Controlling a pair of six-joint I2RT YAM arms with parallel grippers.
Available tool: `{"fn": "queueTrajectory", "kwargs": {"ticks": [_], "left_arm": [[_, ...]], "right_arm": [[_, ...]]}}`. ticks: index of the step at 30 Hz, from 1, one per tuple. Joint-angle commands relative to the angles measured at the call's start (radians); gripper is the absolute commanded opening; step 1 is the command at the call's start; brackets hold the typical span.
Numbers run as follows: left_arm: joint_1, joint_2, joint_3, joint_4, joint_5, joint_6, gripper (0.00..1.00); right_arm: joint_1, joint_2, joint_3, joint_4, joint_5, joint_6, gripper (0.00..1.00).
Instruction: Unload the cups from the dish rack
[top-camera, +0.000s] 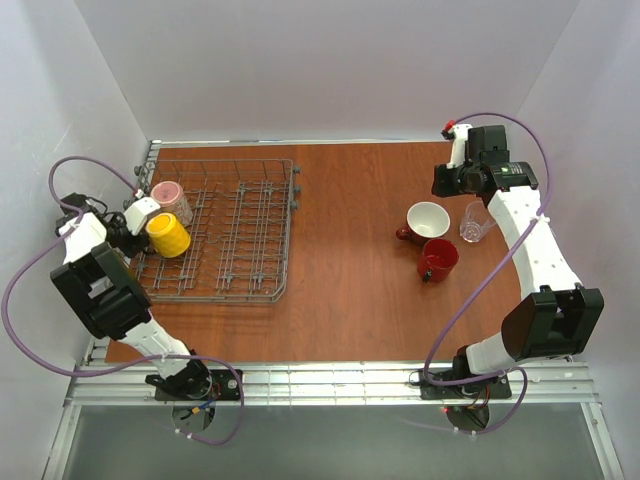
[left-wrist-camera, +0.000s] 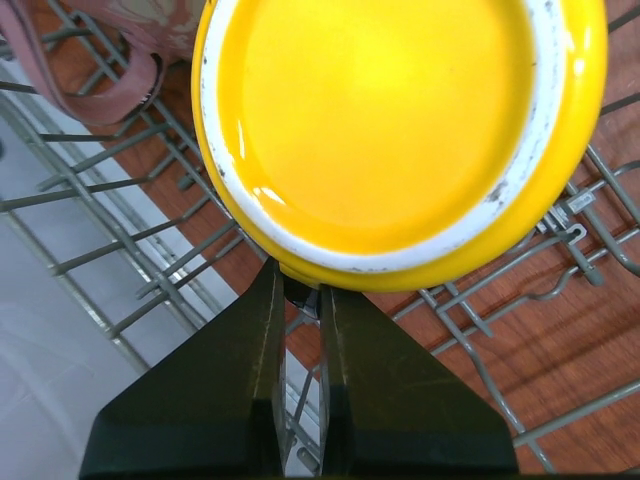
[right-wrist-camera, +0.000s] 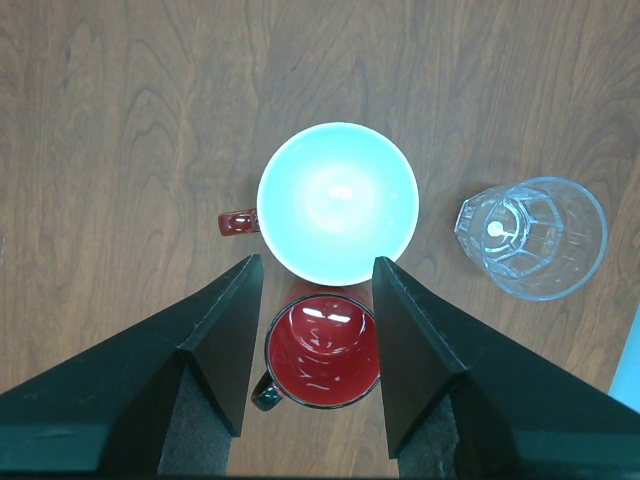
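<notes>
The grey wire dish rack (top-camera: 250, 235) stands on the table's left side. A yellow mug (top-camera: 167, 235) and a pink mug (top-camera: 170, 198) are at its left end. My left gripper (top-camera: 148, 222) is shut on the yellow mug; in the left wrist view its fingers (left-wrist-camera: 302, 290) pinch the mug's edge, and the mug's base (left-wrist-camera: 400, 130) faces the camera. The dark red mug with white inside (right-wrist-camera: 337, 200), the plain red mug (right-wrist-camera: 322, 350) and the clear tumbler (right-wrist-camera: 532, 235) stand upright on the table at the right. My right gripper (right-wrist-camera: 312, 265) is open and empty above them.
White walls close in the table at the left, back and right. The pink mug (left-wrist-camera: 80, 50) lies just beside the yellow one over the rack wires (left-wrist-camera: 130, 230). The three cups on the table stand close together (top-camera: 438, 258).
</notes>
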Motion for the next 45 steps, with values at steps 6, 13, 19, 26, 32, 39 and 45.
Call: {"fn": "queueTrajectory", "kwargs": {"ticks": [6, 13, 19, 26, 32, 39, 45], "left_arm": [[0.001, -0.110, 0.032, 0.036, 0.124, -0.063, 0.00], [0.000, -0.121, 0.132, -0.083, 0.248, -0.116, 0.00], [-0.077, -0.170, 0.178, -0.059, 0.291, -0.326, 0.00], [-0.178, -0.218, 0.281, -0.091, 0.405, -0.610, 0.00], [-0.272, -0.258, 0.266, -0.105, 0.580, -0.809, 0.00], [-0.377, -0.313, 0.203, -0.097, 0.656, -0.903, 0.00], [-0.433, -0.366, 0.178, -0.073, 0.676, -0.952, 0.00]], "right_arm": [[0.016, -0.047, -0.005, 0.028, -0.036, 0.007, 0.42], [0.100, -0.124, 0.011, 0.105, -0.148, -0.042, 0.42], [0.358, -0.266, -0.162, 0.472, -0.132, -0.065, 0.42], [0.628, -0.320, -0.460, 1.183, -0.065, -0.136, 0.40], [0.737, -0.152, -0.477, 1.471, -0.069, -0.179, 0.42], [0.766, 0.022, -0.398, 1.670, -0.120, -0.119, 0.44], [0.765, 0.129, -0.351, 1.703, -0.135, -0.102, 0.51]]}}
